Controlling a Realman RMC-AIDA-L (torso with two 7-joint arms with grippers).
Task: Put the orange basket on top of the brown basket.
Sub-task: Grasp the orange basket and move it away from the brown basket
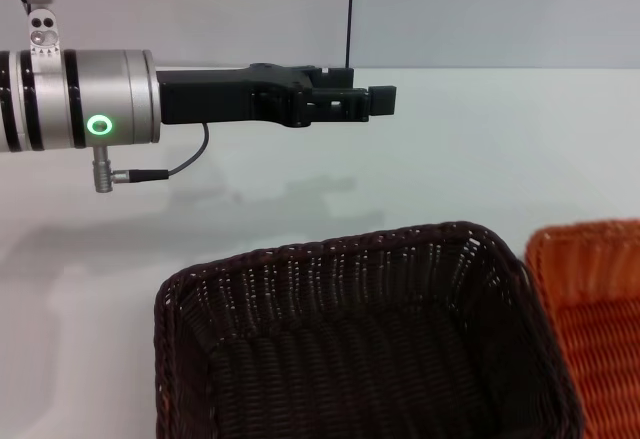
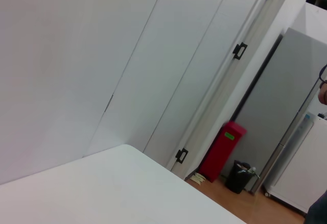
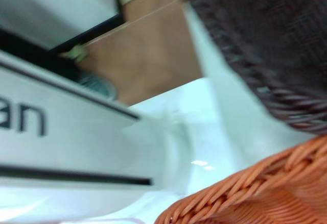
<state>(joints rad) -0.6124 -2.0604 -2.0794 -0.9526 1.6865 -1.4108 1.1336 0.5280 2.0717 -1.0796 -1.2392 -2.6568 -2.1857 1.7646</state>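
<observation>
A: The orange basket (image 1: 590,309) sat beside the brown basket (image 1: 360,339) on the desk (image 1: 300,189).
B: Looked light and stiff; grab the rim. The left tool (image 1: 385,102) hung above, seemingly open; right tool, couldn't tell.

- The brown basket (image 1: 370,339) sits on the tabletop (image 1: 480,159), near the front.
- The orange basket (image 1: 595,309) stands just beside it, on its right.
- The left hand (image 1: 375,102) hangs above the tabletop, behind both baskets.
</observation>
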